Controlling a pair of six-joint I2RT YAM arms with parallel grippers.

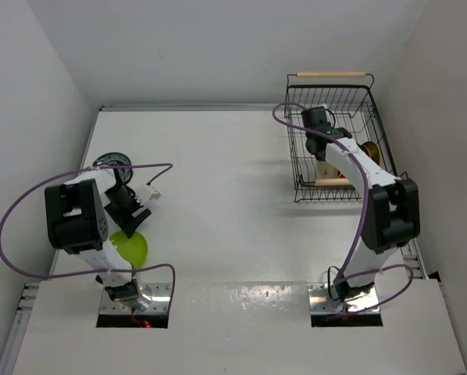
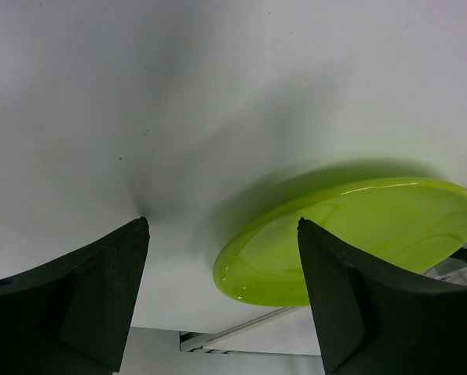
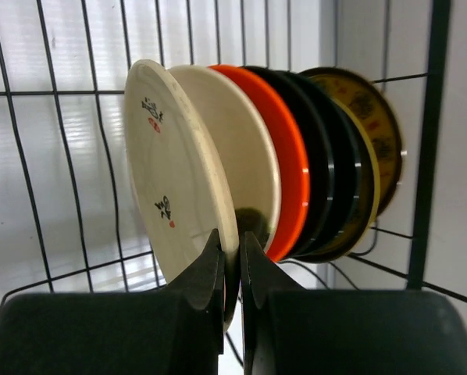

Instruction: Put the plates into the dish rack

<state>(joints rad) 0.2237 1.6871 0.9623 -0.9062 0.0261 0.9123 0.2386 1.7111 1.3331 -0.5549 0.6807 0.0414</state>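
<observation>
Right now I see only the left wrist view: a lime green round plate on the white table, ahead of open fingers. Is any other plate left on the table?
Observer: Yes, one teal patterned round plate lies beyond the left arm.
Operator: And where is the right gripper?
Observer: Inside the black wire dish rack, the right gripper is shut on the rim of a cream round plate standing on edge.

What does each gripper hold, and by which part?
Right gripper pinches the front cream plate by its upper rim; left gripper holds nothing.
</observation>
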